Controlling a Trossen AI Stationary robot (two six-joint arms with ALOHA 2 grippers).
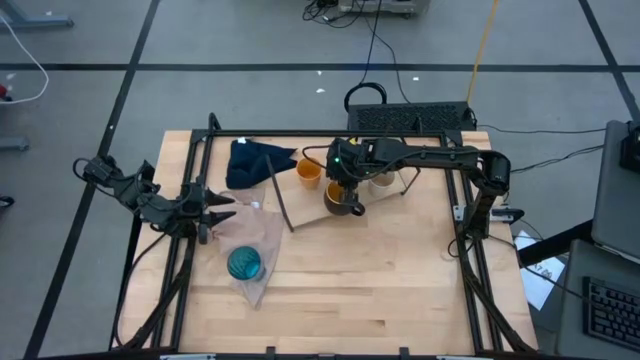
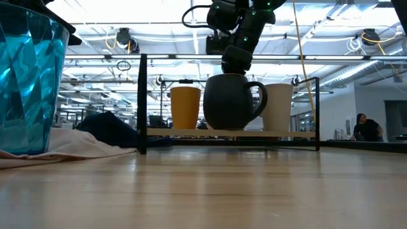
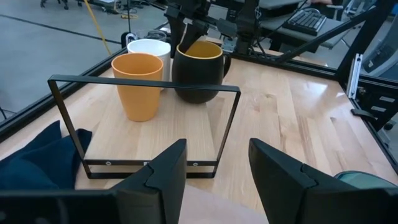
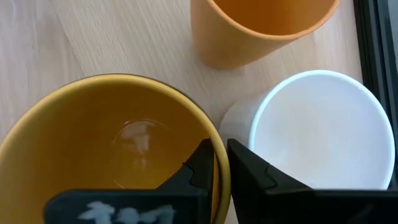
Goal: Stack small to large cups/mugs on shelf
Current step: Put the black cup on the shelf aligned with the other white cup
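My right gripper (image 4: 217,163) is pinched on the rim of the dark mug (image 2: 230,102), one finger inside against the orange lining and one outside. The mug sits on the shelf (image 3: 186,134), its base looking down on the board in the low view, though I can't tell for sure it's fully seated. Just beside it on the shelf are the small orange cup (image 3: 137,84) and the white cup (image 3: 149,48); the white one nearly touches the dark mug. So three vessels are on the board, side by side, none nested yet. The teal tumbler (image 1: 244,263) is off the shelf, standing on the pinkish-beige cloth (image 1: 262,240) nearer the front of the table, so it's not placed. My left gripper (image 3: 214,171) waits at the table's left edge, fingers apart, holding nothing, pointed toward the shelf end frame. The dark blue cloth (image 1: 255,160) lies bunched at the shelf's left end. My guess is roughly halfway: the actual size ordering or stacking is undone, and the tumbler needs moving. Hard to see: I can't find the clear cup or the grey-beige cup in any view. My arm covers part of the shelf from above.
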